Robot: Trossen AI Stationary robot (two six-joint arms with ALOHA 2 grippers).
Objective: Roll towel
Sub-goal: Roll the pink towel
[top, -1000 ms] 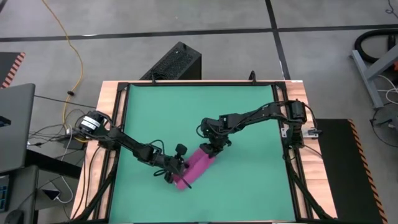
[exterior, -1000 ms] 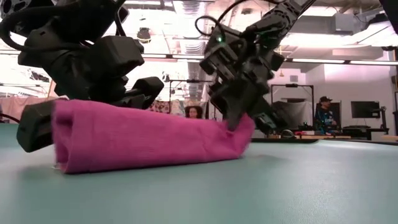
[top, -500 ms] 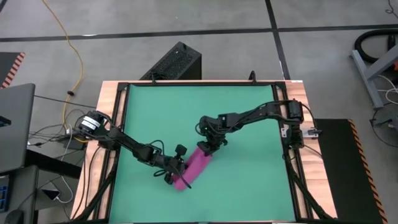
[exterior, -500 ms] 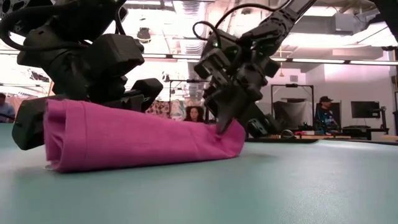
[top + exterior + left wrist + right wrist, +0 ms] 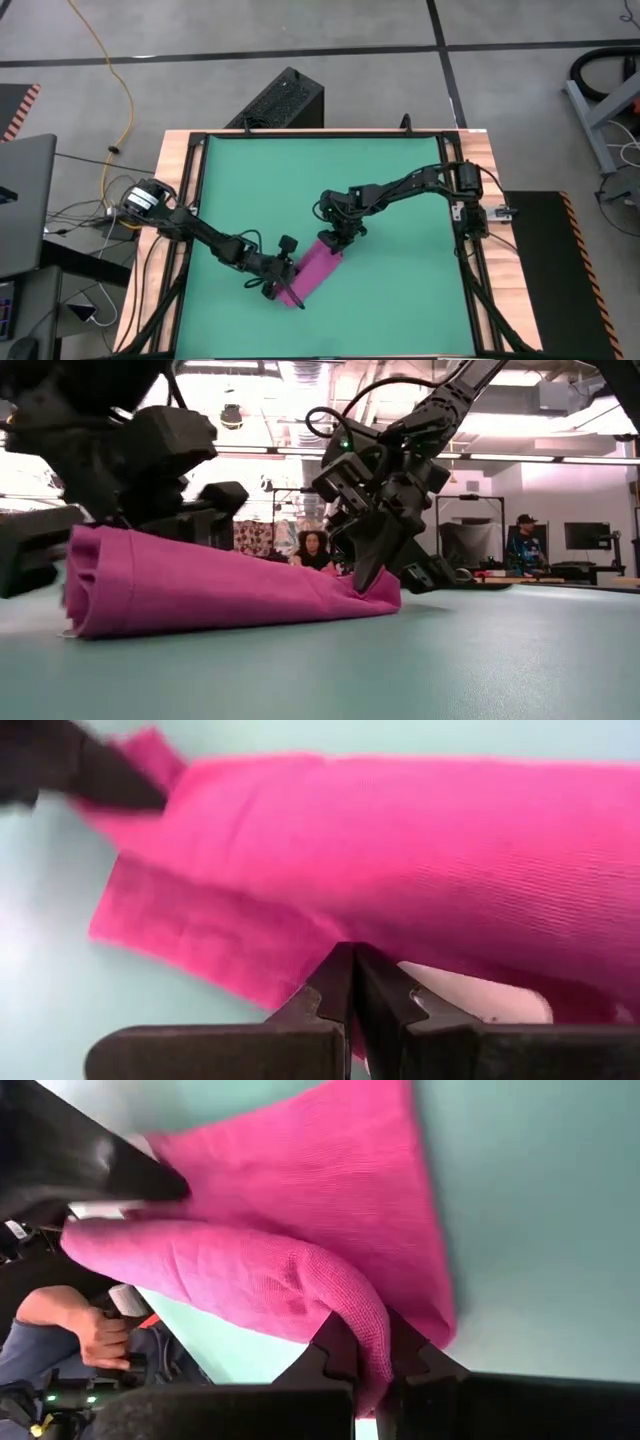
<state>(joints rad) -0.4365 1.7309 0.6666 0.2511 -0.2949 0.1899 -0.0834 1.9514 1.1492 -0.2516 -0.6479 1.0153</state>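
Note:
The magenta towel lies loosely rolled on the green mat, slanting from near-left to far-right. My left gripper is shut at its near-left end, which rests on the mat in the low view. My right gripper is shut on the far-right end, which is drawn down low to the mat. In the left wrist view a flat layer of the towel spreads on the mat beside the thicker roll. My left gripper has its shut fingertips on the towel's edge at the near-left end, coming slanting down from the table's left. How many layers it holds is hidden by the fingers. That end lies on the mat. My right gripper pinches a bunched fold of the towel between its two fingers at the far-right end. The fingers slant down from the table's far right. The fold runs out between the fingertips, and this end lies low on the mat.
A black and wooden frame borders the mat, with a black box beyond the far edge. Bare mat lies to the far side and the right. People show in the room behind, and a person's hand in the right wrist view.
My right gripper has sunk toward the mat with the towel's far-right end, which was held up and now lies low and flattened. The near-left end has stayed on the mat at my left gripper.

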